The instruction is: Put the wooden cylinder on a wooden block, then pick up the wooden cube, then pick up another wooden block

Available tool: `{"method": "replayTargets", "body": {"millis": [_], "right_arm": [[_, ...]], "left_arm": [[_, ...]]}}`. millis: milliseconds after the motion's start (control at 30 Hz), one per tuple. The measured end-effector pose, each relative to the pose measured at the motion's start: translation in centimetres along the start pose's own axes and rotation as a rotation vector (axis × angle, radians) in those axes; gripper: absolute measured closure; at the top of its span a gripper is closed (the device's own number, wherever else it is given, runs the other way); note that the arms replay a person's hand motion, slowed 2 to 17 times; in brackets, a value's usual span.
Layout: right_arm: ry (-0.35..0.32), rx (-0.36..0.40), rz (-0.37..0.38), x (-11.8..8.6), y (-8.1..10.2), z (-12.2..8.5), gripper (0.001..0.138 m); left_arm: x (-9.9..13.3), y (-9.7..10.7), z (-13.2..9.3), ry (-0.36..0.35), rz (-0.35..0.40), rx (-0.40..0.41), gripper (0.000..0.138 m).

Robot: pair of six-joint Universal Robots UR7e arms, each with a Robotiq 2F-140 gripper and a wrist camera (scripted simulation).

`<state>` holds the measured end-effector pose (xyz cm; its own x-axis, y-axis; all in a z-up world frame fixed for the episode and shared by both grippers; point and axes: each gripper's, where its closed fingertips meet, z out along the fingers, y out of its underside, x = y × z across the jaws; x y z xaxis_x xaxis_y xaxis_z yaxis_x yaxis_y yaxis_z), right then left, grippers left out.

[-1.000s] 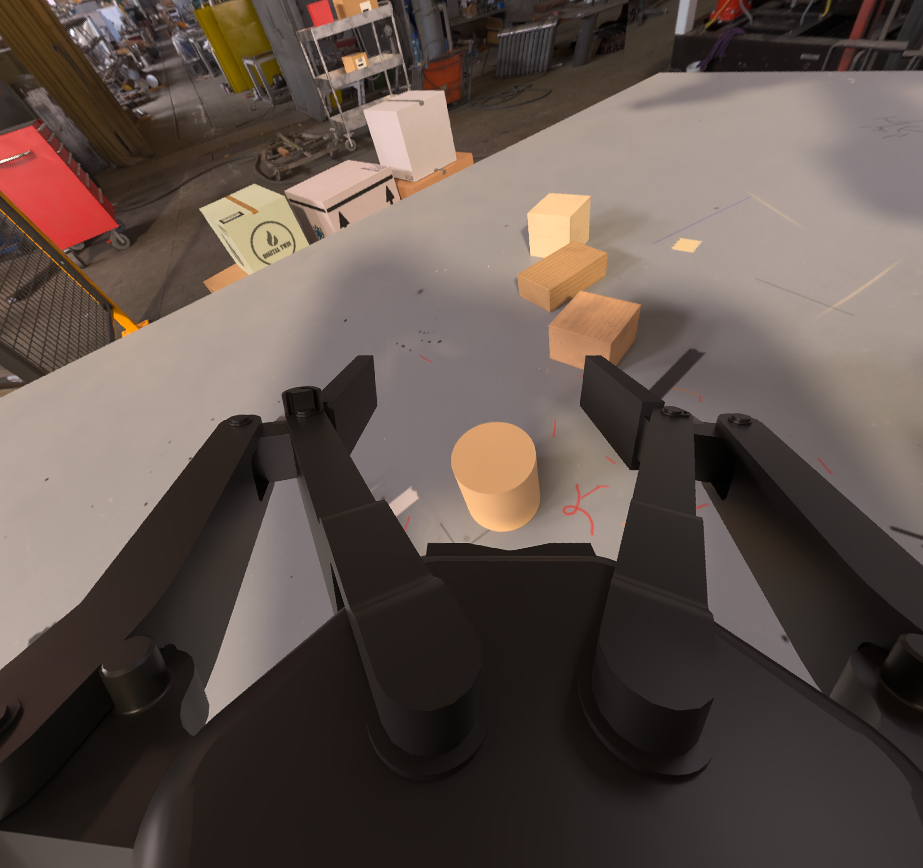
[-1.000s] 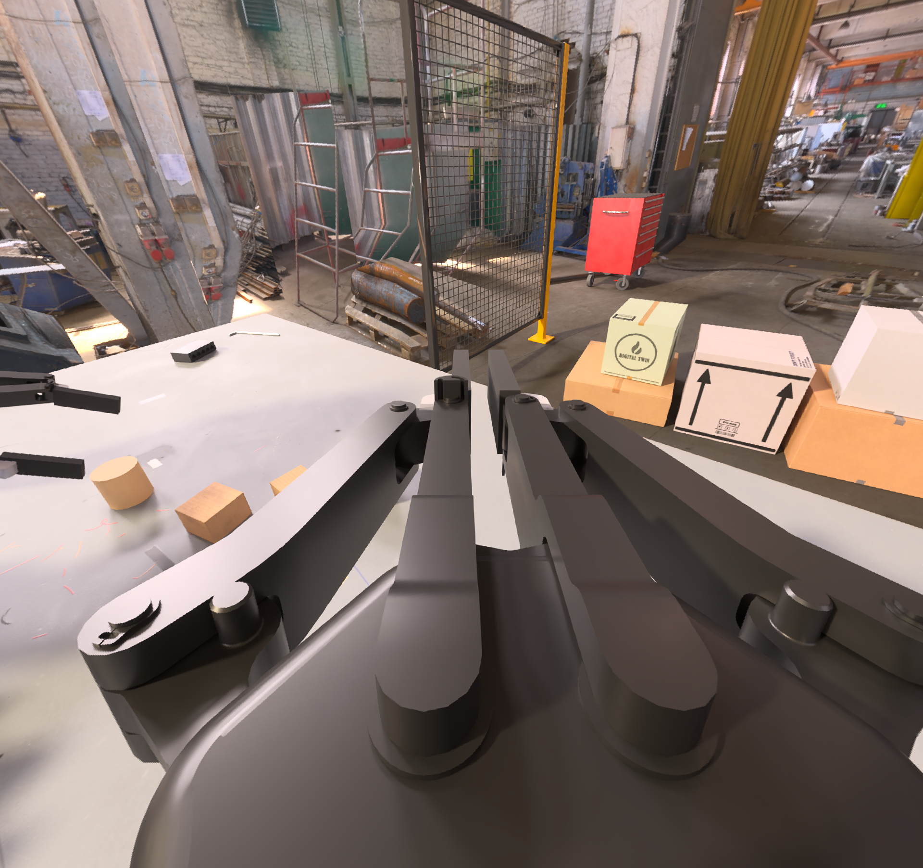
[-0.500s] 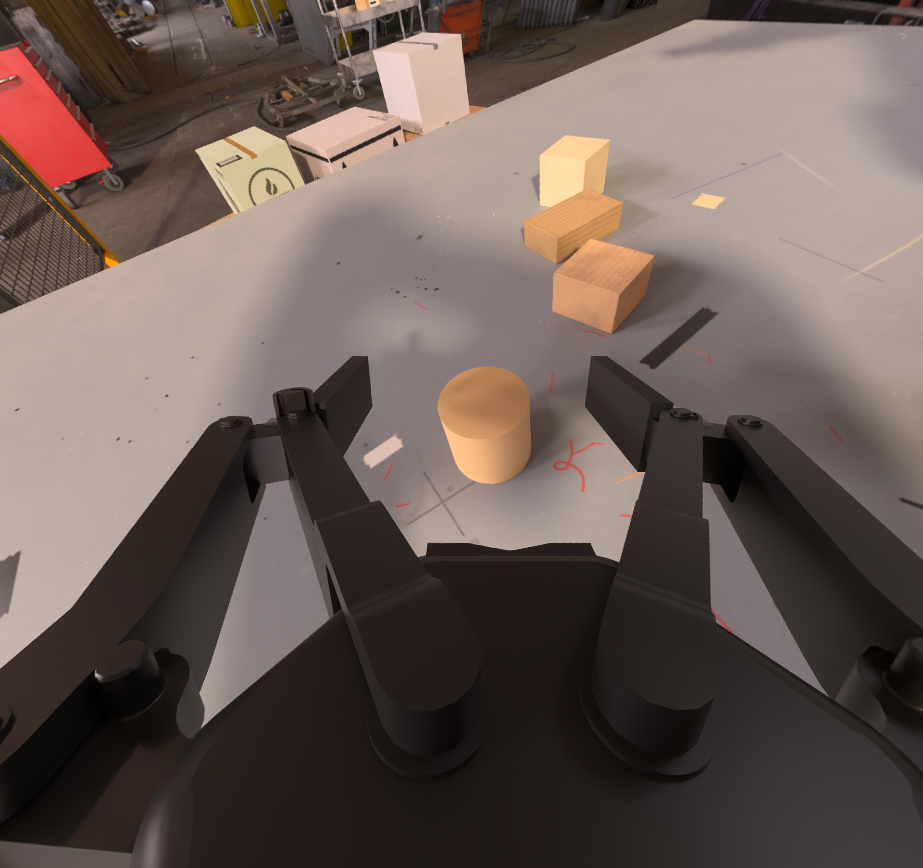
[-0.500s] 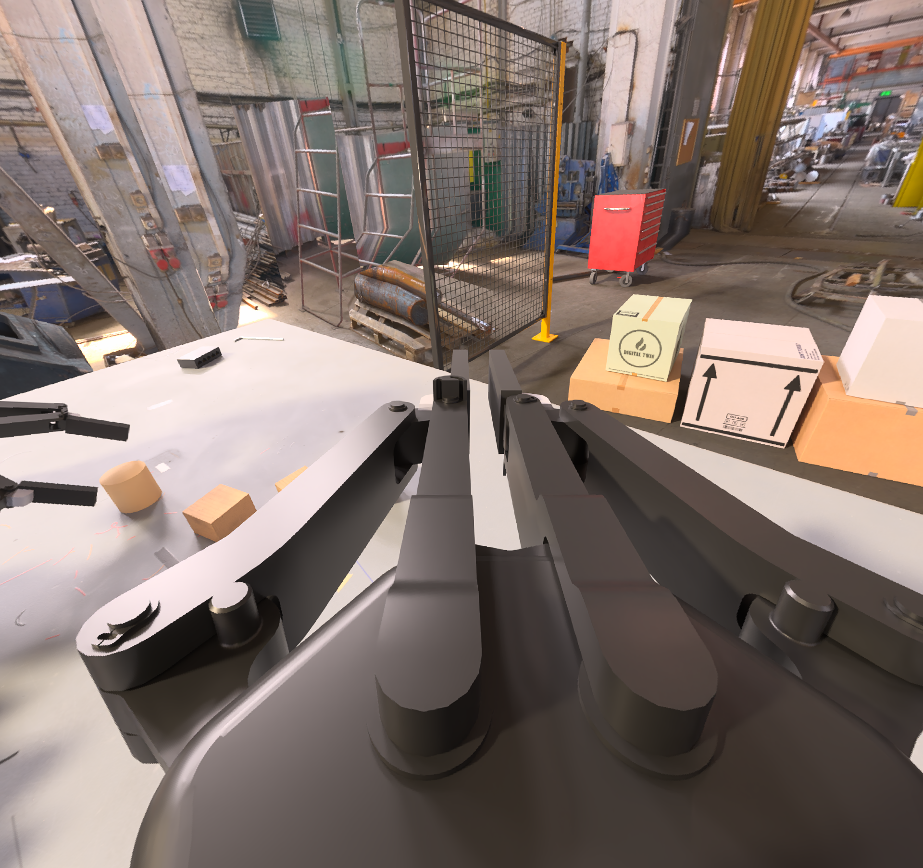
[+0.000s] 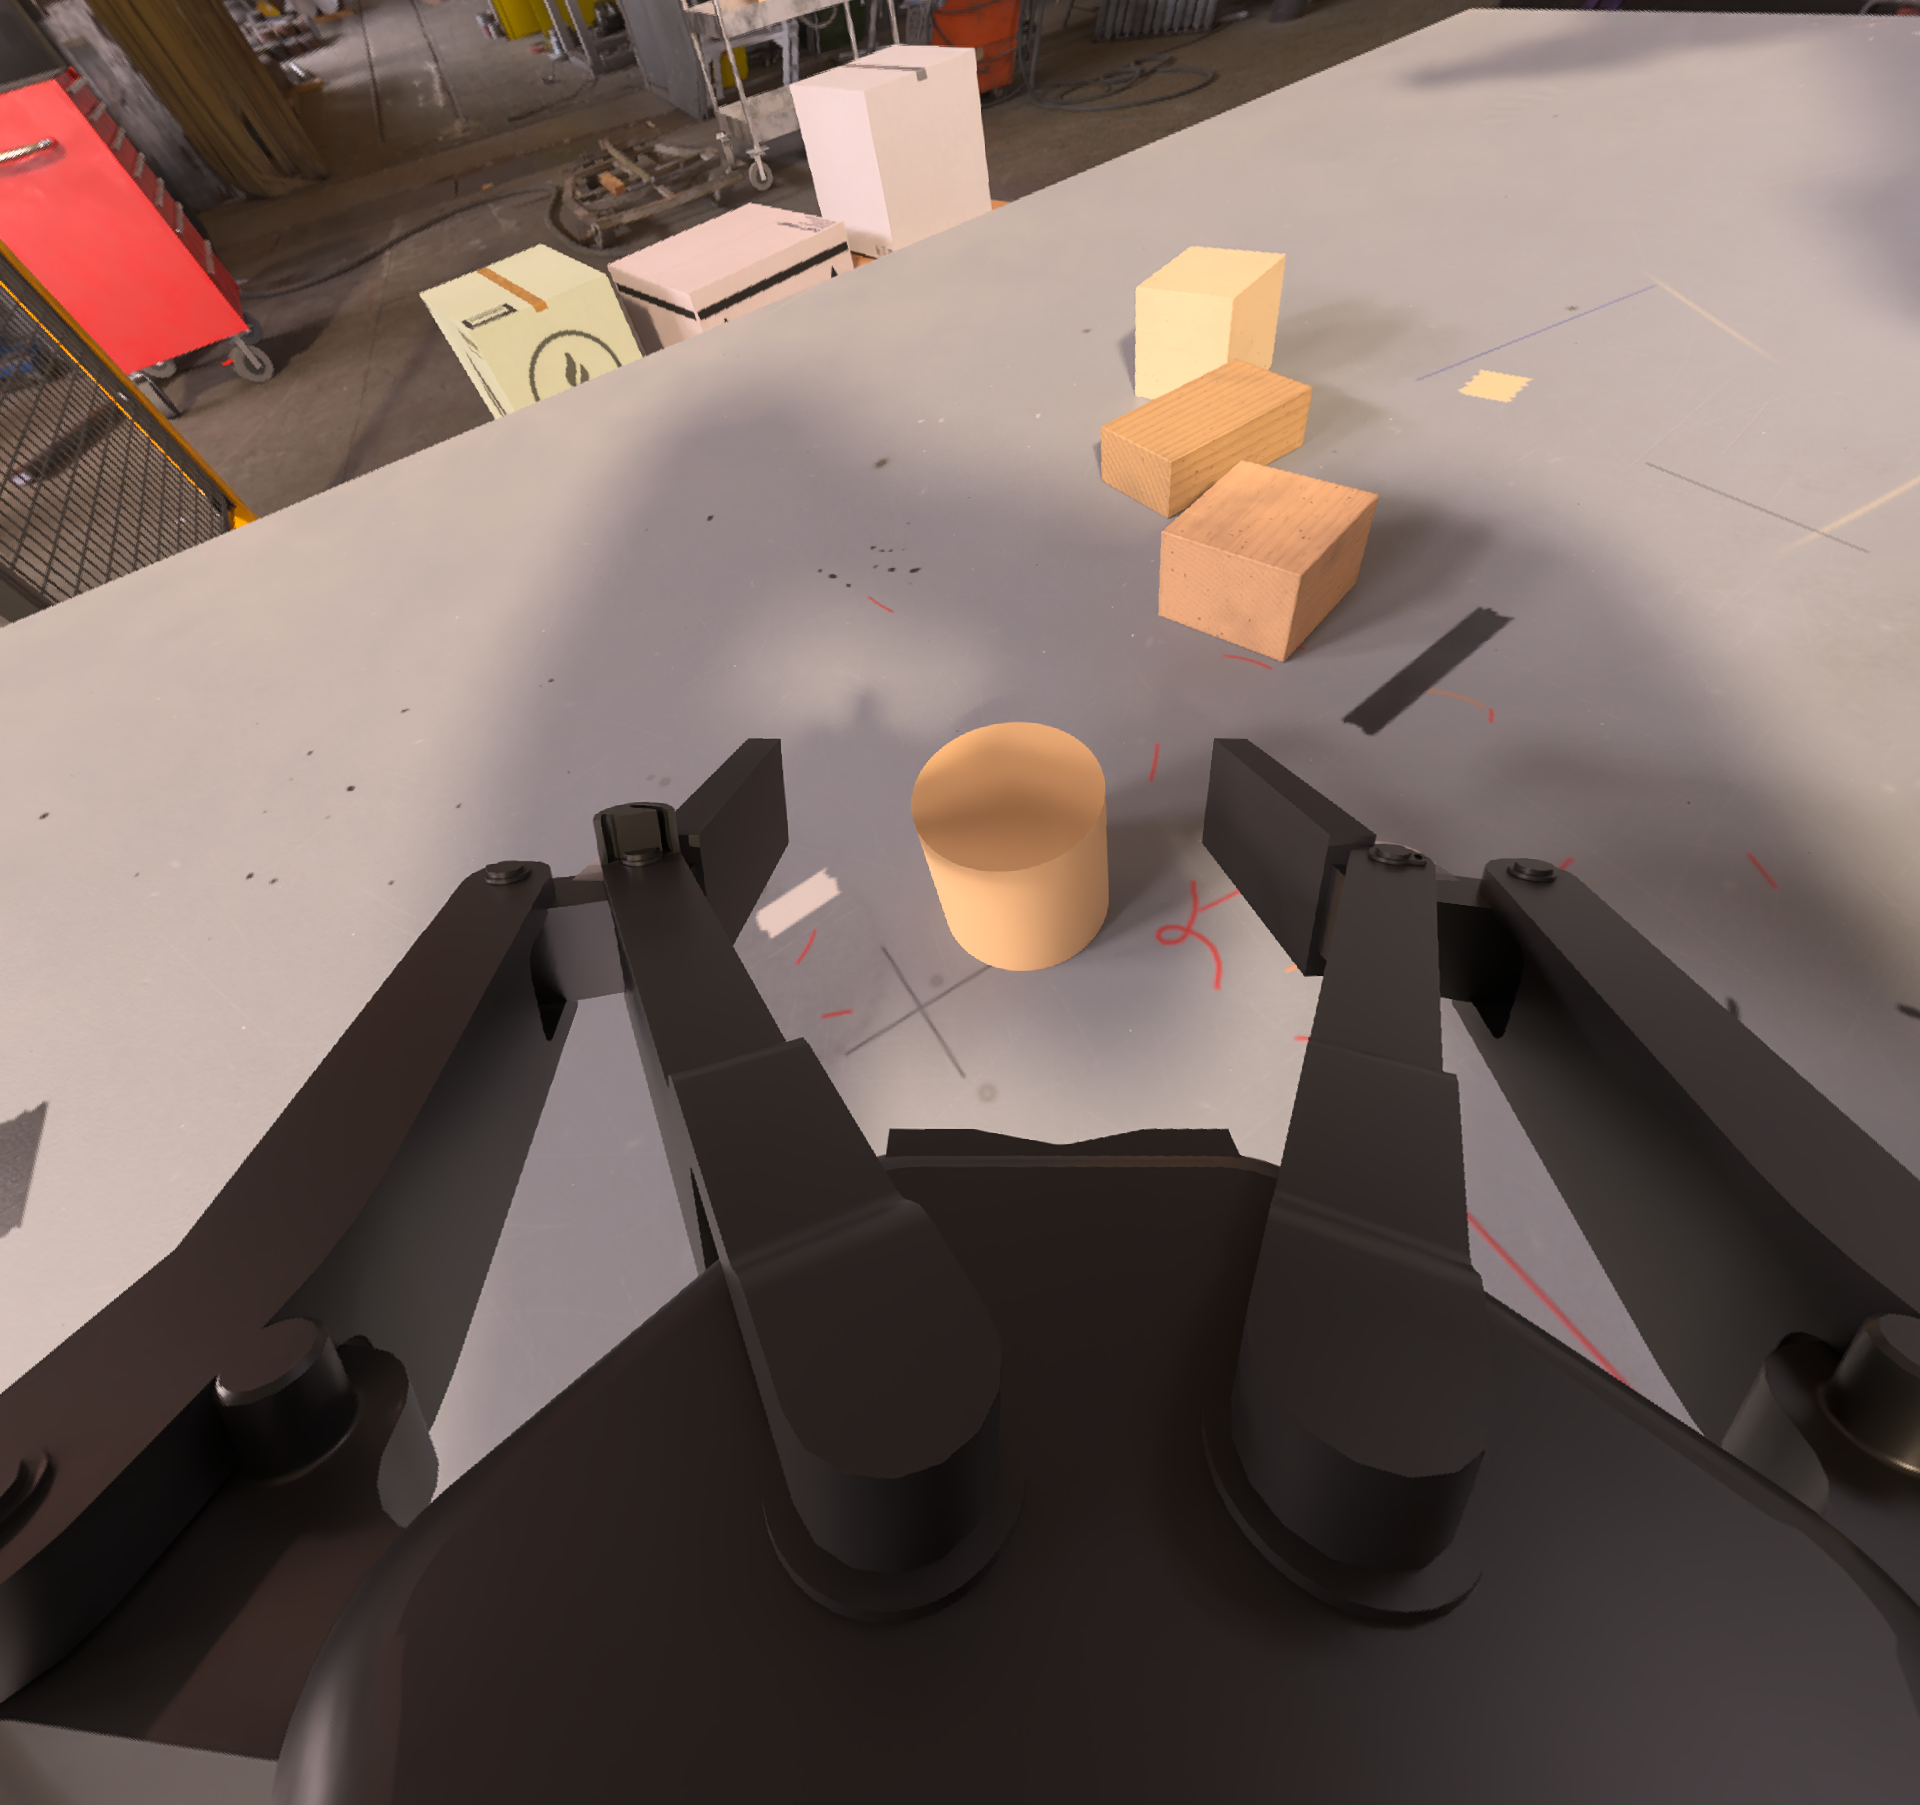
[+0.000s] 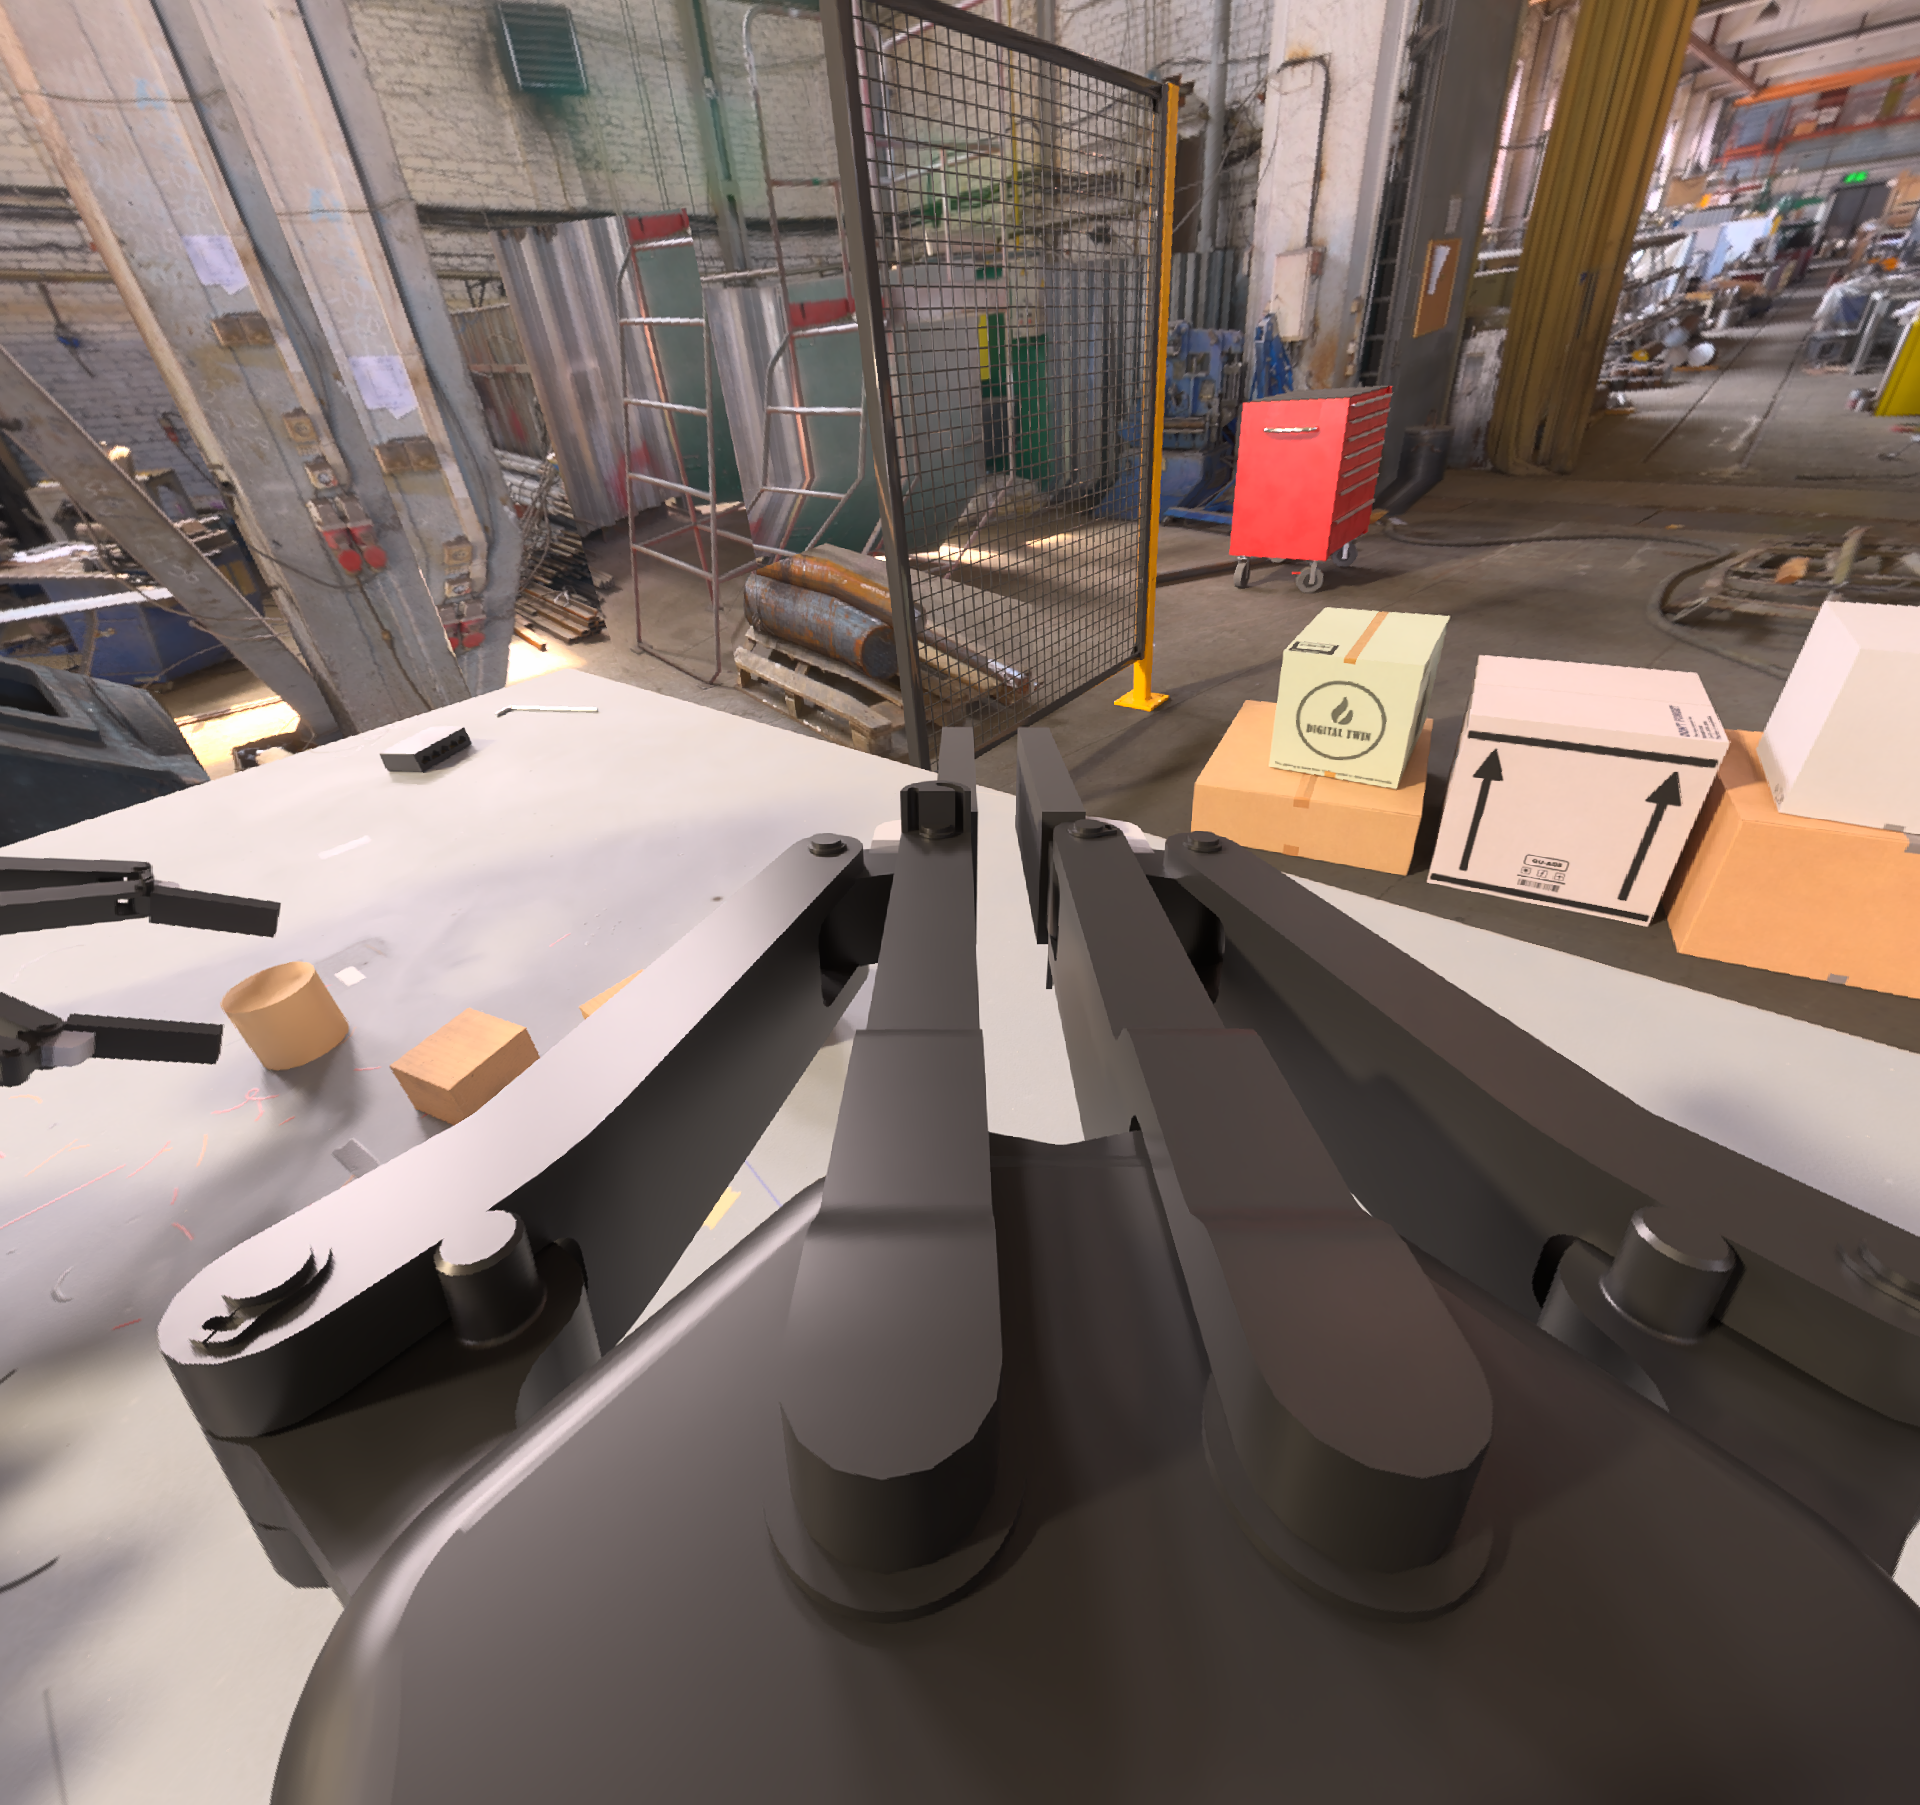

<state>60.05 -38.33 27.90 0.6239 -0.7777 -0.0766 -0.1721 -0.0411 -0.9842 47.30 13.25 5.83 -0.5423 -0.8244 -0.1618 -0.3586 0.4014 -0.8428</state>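
Observation:
The wooden cylinder (image 5: 1010, 846) stands upright on the grey table. My left gripper (image 5: 995, 836) is open, its fingers just short of the cylinder without touching it. Beyond it lie a brown wooden block (image 5: 1262, 558), a longer grained block (image 5: 1205, 436) and a pale wooden cube (image 5: 1205, 316), close together in a row. In the right wrist view the cylinder (image 6: 283, 1014) and the brown block (image 6: 462, 1064) show at the left, with the left gripper (image 6: 197, 976) just short of the cylinder. My right gripper (image 6: 995, 768) is shut and empty, high above the table.
The table edge (image 5: 416, 467) runs behind the blocks; cardboard boxes (image 5: 727, 275) stand on the floor past it. A small dark box (image 6: 426, 747) lies at the table's far corner. Black tape (image 5: 1429, 669) marks the surface near the brown block.
My left gripper has moved slightly forward and down, its open fingers still just short of the cylinder. The right gripper has shifted slightly and stays shut.

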Motion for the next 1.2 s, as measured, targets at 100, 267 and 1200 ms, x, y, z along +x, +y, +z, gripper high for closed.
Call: {"method": "replayTargets", "body": {"millis": [100,267,1200], "right_arm": [[-0.001,-0.002,0.002,0.0,0.1,0.0,0.128],[-0.005,-0.008,0.005,0.1,0.2,0.1,0.127],[-0.015,-0.017,0.019,0.6,0.5,0.1,0.127]], "left_arm": [[-0.1,0.2,0.1,-0.002,-0.004,-0.007,0.035],[-0.1,0.6,0.3,0.002,-0.014,-0.017,0.036],[0.3,1.0,1.1,0.024,-0.019,-0.036,0.05]]}}
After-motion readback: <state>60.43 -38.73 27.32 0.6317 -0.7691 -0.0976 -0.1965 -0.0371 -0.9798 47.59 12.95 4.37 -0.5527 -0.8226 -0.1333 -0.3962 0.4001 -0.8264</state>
